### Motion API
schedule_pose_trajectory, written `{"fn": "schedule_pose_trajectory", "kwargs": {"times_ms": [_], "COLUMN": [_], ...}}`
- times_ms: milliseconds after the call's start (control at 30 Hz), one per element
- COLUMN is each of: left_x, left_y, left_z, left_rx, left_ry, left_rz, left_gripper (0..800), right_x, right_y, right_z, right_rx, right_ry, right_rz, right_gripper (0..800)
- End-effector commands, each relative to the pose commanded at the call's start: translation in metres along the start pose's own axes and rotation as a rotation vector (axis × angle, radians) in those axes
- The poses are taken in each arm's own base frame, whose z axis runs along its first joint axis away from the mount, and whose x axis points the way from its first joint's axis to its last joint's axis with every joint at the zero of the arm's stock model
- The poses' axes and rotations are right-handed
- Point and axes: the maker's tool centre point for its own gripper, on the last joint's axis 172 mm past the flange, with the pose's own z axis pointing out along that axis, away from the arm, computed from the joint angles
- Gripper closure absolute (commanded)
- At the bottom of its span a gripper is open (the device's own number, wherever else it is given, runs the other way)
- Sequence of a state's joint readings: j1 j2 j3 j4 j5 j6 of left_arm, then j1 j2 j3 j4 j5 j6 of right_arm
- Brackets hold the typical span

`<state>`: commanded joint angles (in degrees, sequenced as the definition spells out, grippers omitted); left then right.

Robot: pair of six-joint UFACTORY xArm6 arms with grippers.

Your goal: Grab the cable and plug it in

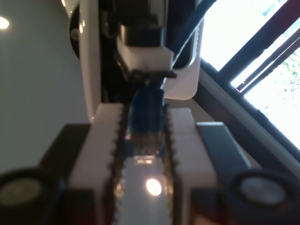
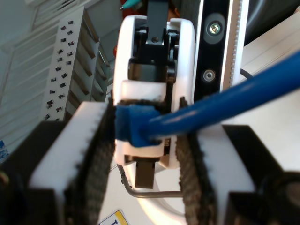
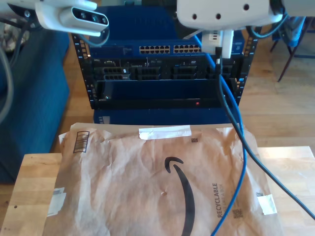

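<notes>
The cable's blue plug [image 1: 146, 115] sits between the white, black-toothed fingers of my first gripper [image 1: 145, 112], which is shut on it. My second gripper [image 2: 146, 124] is also shut on the plug [image 2: 133, 124], and the bright blue cable [image 2: 225, 101] runs out past one finger. Each wrist view looks straight at the other gripper, close and face to face. In the exterior view the cable [image 3: 241, 162] hangs from behind the white arm housing at the top, right of centre, in front of the rack, and trails down over the envelope.
A dark server rack [image 3: 162, 78] with a row of network ports [image 3: 167, 49] stands behind the table. A brown paper envelope [image 3: 162, 182] covers the wooden table [image 3: 29, 196]. A thicker black cable [image 3: 261, 162] runs beside the blue one.
</notes>
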<state>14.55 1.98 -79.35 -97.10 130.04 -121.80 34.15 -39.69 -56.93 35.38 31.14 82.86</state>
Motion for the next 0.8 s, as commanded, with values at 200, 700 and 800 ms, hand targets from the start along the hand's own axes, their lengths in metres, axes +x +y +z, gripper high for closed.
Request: {"fn": "schedule_pose_trajectory", "kwargs": {"times_ms": [200,700,800], "left_x": [0.000,-0.002,-0.010], "left_y": [0.000,0.000,0.010], "left_z": [0.000,0.000,-0.003], "left_rx": [0.000,-0.007,-0.056], "left_ry": [0.000,-0.001,-0.019], "left_rz": [0.000,0.048,0.069], "left_gripper": [764,11,6], "right_x": [-0.001,0.000,0.003], "right_y": [0.000,0.000,0.002], "right_z": [0.000,0.002,0.005], "right_rx": [-0.001,-0.002,-0.008], "right_ry": [-0.001,0.000,0.004], "right_rz": [0.000,0.003,0.009], "right_gripper": [642,796,797]}}
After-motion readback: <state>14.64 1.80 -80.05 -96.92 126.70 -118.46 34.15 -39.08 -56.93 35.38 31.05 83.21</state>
